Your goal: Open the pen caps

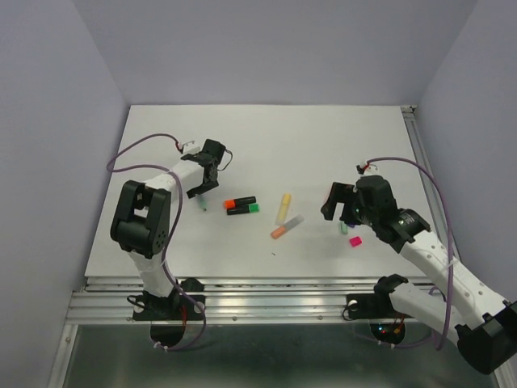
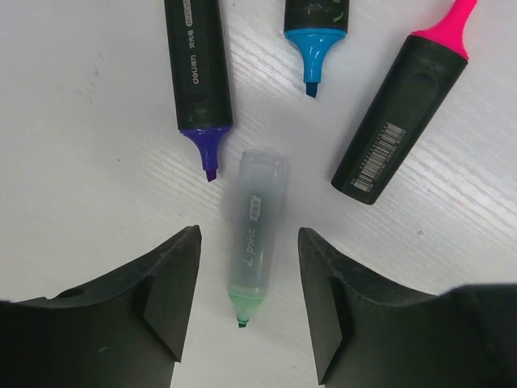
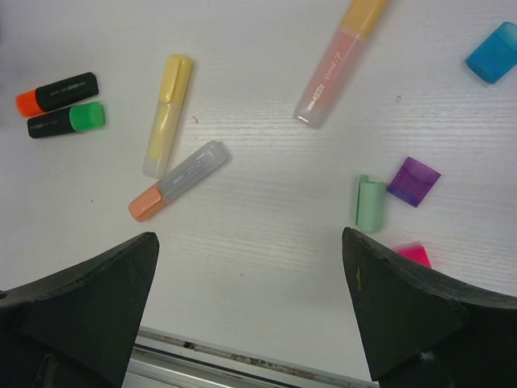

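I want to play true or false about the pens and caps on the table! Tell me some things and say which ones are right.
1. The round orange plastic cap sits on its short black highlighter. True.
2. The small purple plastic cap is on a pen. False: it lies loose on the table beside the pale green cap.
3. The left gripper squeezes the pale green see-through pen. False: its fingers stand apart on either side, and the pen lies on the table.
4. The right gripper is wide open. True.
5. The pink-tipped black marker has no cap on. True.
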You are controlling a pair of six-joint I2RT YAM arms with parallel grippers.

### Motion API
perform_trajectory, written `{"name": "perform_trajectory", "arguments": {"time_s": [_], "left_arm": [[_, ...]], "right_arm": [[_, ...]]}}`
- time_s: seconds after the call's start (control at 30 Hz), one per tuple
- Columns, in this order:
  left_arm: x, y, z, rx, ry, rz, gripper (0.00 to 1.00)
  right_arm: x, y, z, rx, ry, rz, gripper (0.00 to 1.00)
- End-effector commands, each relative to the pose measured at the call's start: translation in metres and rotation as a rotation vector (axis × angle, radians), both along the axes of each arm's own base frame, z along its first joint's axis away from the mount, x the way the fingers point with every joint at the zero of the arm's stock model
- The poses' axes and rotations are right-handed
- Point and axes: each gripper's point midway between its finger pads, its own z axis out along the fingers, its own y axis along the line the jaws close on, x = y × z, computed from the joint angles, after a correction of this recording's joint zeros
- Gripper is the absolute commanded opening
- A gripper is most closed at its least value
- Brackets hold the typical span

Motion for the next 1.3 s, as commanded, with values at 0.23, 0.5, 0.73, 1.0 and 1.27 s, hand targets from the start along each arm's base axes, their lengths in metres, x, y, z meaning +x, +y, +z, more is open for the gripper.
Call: {"name": "perform_trajectory", "arguments": {"time_s": [0.23,0.5,0.73,1.0,1.27], "left_arm": [[-0.015,-0.037,0.068,-0.193,-0.156,-0.147,0.75],[-0.035,-0.127,0.111,-0.319,-0.268,-0.524,0.99],[-0.038,-0.186,0.104,-0.339,-0.223,-0.668,0.99],[-0.062,-0.244,0.073,-0.342,-0.127,-0.8,0.99],[-0.069,-0.27,0.043,-0.273,-0.048,-0.832,0.98]], "right_arm": [[0.004,-0.002,0.038,0.038,-0.096,-0.009,1.0],[0.002,-0.001,0.032,0.041,-0.083,-0.002,1.0],[-0.001,-0.002,0.031,0.048,-0.083,-0.004,1.0],[-0.003,-0.005,0.027,0.032,-0.074,-0.012,1.0],[-0.003,-0.005,0.024,0.03,-0.067,-0.015,1.0]]}}
